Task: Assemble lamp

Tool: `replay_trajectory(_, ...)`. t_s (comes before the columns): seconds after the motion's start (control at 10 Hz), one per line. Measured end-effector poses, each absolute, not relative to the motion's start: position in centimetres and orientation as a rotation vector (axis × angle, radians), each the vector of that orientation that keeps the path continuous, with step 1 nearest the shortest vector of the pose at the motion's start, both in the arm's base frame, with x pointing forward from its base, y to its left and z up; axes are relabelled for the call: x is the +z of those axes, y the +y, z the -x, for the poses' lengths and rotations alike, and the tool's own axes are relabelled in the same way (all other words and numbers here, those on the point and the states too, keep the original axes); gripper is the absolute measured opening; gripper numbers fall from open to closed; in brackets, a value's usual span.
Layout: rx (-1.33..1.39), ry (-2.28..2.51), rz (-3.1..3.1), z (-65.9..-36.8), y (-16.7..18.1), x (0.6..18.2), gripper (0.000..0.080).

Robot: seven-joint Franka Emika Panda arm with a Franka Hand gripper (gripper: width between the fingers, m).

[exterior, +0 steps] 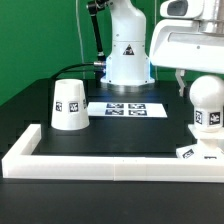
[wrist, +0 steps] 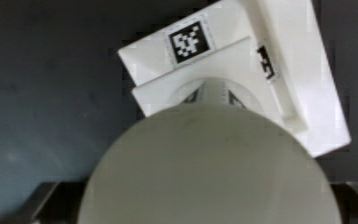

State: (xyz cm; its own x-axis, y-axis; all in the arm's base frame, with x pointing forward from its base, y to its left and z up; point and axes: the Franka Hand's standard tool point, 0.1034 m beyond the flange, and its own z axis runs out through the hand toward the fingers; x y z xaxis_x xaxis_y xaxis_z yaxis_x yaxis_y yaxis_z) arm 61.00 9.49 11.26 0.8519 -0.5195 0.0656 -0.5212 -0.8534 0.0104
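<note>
My gripper [exterior: 200, 82] is at the exterior view's right, shut on the small round white bulb [exterior: 205, 102], which hangs stem down with a tag on it. The low angular base block [exterior: 197, 152] lies right under the bulb by the right rail; whether they touch I cannot tell. In the wrist view the bulb [wrist: 202, 160] fills the foreground between my dark fingers [wrist: 44, 204], with the tagged base [wrist: 229, 70] beyond it. The tapered cone shade [exterior: 68, 105] stands upright on the black table at the exterior view's left.
The marker board [exterior: 127, 108] lies flat mid-table in front of the arm's base. A long low white border rail [exterior: 100, 165] runs along the front and up the left side.
</note>
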Motion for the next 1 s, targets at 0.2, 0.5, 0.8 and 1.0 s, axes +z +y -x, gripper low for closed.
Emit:
replay_trajectory(0.2,0.042,-1.180,-2.911,-60.71,9.53,11.21,0.0579)
replay_trajectory(0.5,-0.030,-1.523,-2.758,-60.34,10.10,11.18,0.0579)
replay_trajectory(0.8,-0.061,-1.815,-2.602,-60.40,10.01,11.12,0.0579)
replay_trajectory(1.0,-0.069,-1.900,-2.546,-60.41,10.05,11.12,0.0579)
